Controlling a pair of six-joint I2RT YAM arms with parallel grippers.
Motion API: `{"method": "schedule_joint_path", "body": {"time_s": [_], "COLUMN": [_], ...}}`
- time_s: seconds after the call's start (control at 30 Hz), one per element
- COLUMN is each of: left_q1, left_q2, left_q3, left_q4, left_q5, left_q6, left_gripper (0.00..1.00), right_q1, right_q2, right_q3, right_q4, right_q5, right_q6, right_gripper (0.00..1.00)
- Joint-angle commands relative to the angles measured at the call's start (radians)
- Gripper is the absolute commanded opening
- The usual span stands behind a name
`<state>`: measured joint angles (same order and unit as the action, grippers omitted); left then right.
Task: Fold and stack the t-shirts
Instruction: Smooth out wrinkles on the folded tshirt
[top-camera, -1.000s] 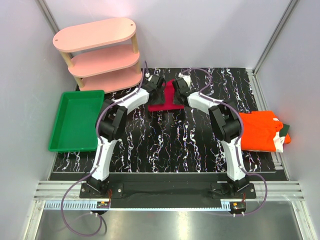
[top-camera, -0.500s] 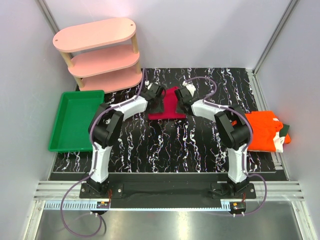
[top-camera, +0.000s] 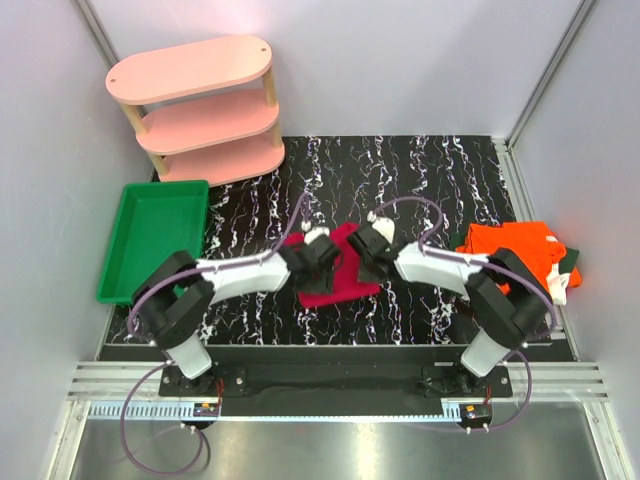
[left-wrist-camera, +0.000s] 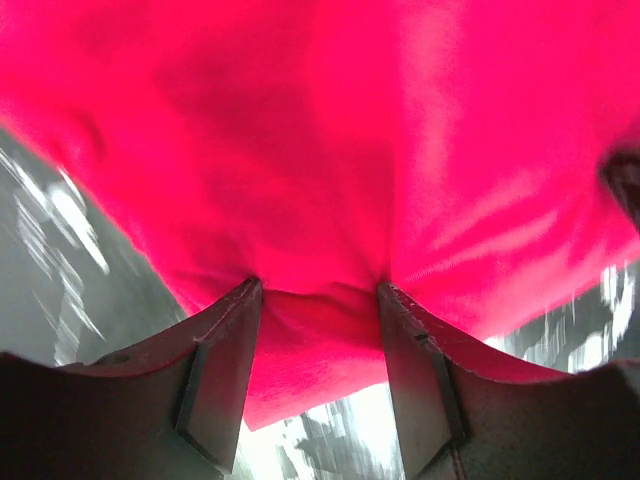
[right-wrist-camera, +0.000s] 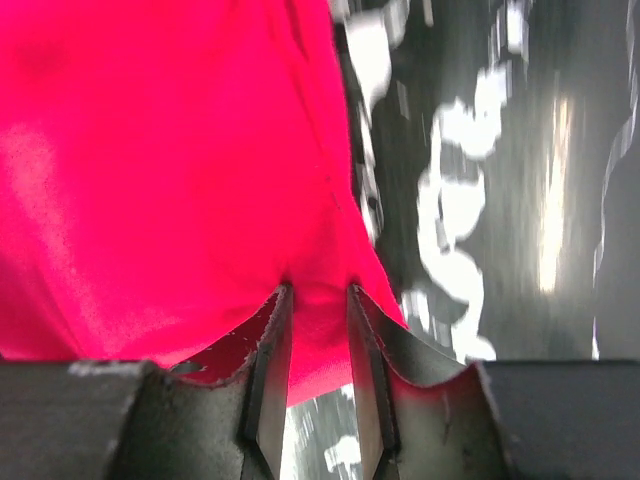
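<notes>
Jaws first: both sets are clamped on the crimson t-shirt (top-camera: 342, 287), one at each side. L gripper (left-wrist-camera: 318, 290) stands abt half open w/ a thick bunch of red cloth gathered between the fingers; the fabric puckers right where my tips bite. R gripper (right-wrist-camera: 318, 293) is much narrower, only a slim gap, w/ a thin fold of the same shirt's edge pinched in it. Beyond that edge the R wrist cam shows blurred black-and-white table.

From the top cam, the crimson shirt is a small tilted patch on the marbled table (top-camera: 400, 170), near the front edge, roughly midway between my two bases. Both arms reach in low from either side, grippers facing each other across the cloth. Can't tell if the shirt's near edge rests on the surface or is lifted off it.

Orange t-shirt (top-camera: 505, 250) lies at the table's right edge, well apart from the red one. Dark green t-shirt (top-camera: 571, 262) peeks out at its right side, touching it.

Green tray (top-camera: 112, 288) sits at the left edge, pink 3-tier shelf (top-camera: 195, 75) in the far-left corner.
</notes>
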<state>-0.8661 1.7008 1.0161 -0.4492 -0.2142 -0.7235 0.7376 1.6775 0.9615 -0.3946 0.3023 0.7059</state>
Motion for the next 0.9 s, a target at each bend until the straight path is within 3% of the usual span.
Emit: {"method": "schedule_joint_path", "body": {"time_s": [0.0, 0.17, 0.43, 0.57, 0.7, 0.73, 0.8, 0.83, 0.87], "left_q1": [-0.118, -0.227, -0.237, -0.237, -0.214, -0.194, -0.168, -0.145, -0.131], "left_q2": [-0.081, -0.142, -0.13, -0.2, -0.234, -0.224, -0.201, -0.179, -0.167], "left_q3": [-0.16, -0.254, -0.193, -0.091, 0.073, 0.09, 0.127, 0.13, 0.128], "left_q4": [-0.097, -0.094, -0.103, -0.179, -0.209, -0.209, -0.201, -0.192, -0.165], "left_q5": [0.015, 0.001, -0.046, -0.161, -0.226, -0.234, -0.238, -0.238, -0.226], "left_q6": [-0.134, -0.201, -0.208, -0.188, -0.12, -0.108, -0.079, -0.071, -0.056], "left_gripper": [0.56, 0.56, 0.58, 0.65, 0.69, 0.68, 0.64, 0.6, 0.43], "right_q1": [0.072, 0.16, 0.2, 0.2, 0.194, 0.194, 0.19, 0.189, 0.19], "right_q2": [-0.11, -0.231, -0.257, -0.326, -0.28, -0.26, -0.191, -0.17, -0.133], "right_q3": [-0.127, -0.234, -0.225, -0.05, 0.147, 0.175, 0.229, 0.238, 0.246], "right_q4": [-0.128, -0.154, -0.174, -0.21, -0.211, -0.21, -0.207, -0.195, -0.184], "right_q5": [0.032, 0.037, 0.092, 0.246, 0.287, 0.29, 0.293, 0.299, 0.299], "right_q6": [0.145, 0.244, 0.236, 0.133, -0.002, -0.04, -0.069, -0.088, -0.095], "right_gripper": [0.34, 0.34, 0.36, 0.46, 0.5, 0.47, 0.31, 0.07, 0.0]}}
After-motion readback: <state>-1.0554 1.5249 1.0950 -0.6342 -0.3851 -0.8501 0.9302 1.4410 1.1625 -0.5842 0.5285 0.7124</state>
